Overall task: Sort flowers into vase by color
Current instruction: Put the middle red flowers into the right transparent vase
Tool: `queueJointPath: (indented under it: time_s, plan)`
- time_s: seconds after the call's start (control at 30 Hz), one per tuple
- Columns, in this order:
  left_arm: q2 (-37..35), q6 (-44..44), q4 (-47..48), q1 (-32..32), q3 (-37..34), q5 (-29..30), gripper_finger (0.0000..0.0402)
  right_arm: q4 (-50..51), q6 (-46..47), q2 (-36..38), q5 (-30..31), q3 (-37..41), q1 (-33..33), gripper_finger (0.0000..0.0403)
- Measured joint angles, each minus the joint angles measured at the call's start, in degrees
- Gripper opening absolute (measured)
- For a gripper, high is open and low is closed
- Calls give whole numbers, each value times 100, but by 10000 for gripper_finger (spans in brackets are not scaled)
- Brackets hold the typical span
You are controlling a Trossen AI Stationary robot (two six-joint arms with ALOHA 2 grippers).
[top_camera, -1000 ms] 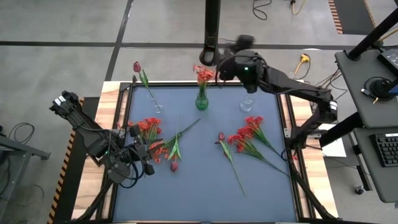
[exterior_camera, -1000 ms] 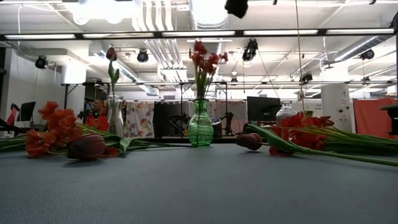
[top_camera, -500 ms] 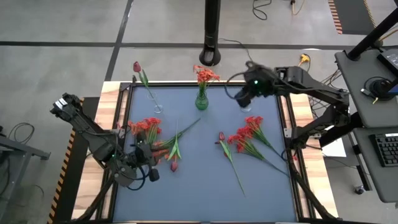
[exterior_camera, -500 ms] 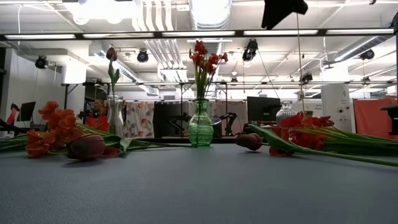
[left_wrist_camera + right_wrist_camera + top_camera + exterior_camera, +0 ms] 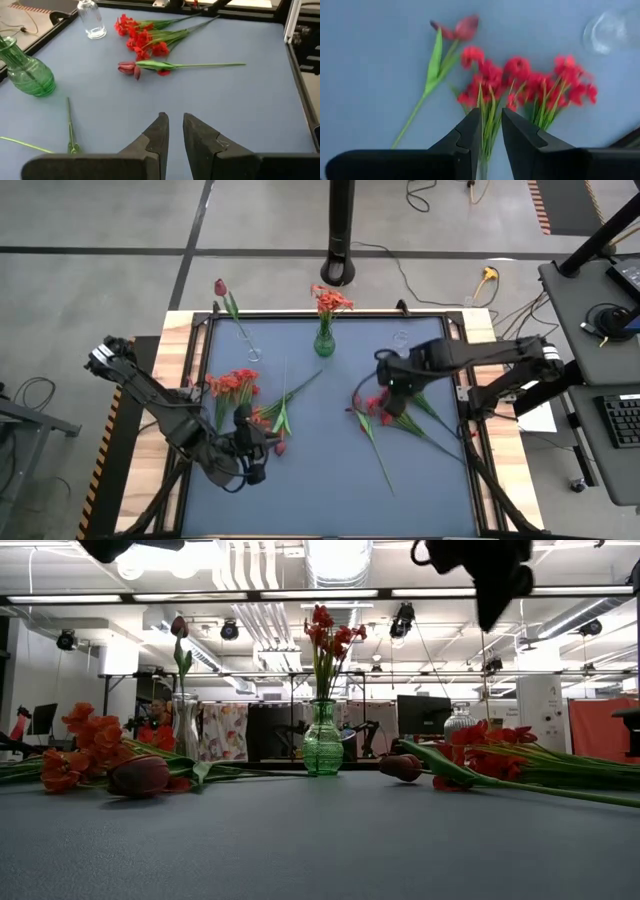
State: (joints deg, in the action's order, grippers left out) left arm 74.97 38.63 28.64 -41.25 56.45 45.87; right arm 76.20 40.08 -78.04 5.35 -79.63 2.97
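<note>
Right gripper [image 5: 385,383] (fingers narrowly parted, empty) above red flowers [image 5: 400,402] near table's [image 5: 330,490] right edge; left gripper [image 5: 258,444] likewise, left-centre.

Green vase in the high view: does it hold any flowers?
Yes, the green vase at the table's far edge holds a bunch of red flowers.

Both arms are dark, nearly black, built of slim jointed links. Each gripper, left [image 5: 173,131] and right [image 5: 490,131], ends in two matte black wedge-shaped fingers tapering from a broad dark crossbar. A small green light seems to glow just behind the right gripper [image 5: 384,392].
</note>
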Motion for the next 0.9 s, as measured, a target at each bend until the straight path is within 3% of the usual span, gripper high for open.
queueJointPath:
  time_s: [0.23, 0.57, 0.7, 0.9]
  plan:
    - [-34, 135, 28, 2, 0, 2, 40, -21, 635, 2, -88, 579, 433, 117]
    - [-312, 110, 221, 7, 0, 31, 41, -150, 812, 9, -106, 1109, 533, 220]
    - [-722, 244, 1043, 7, 136, -108, 41, -503, 948, 9, -230, 1474, 576, 254]
    - [-1068, 994, 2399, 7, 925, -60, 41, -1400, 1216, 11, -539, 2212, 748, 280]
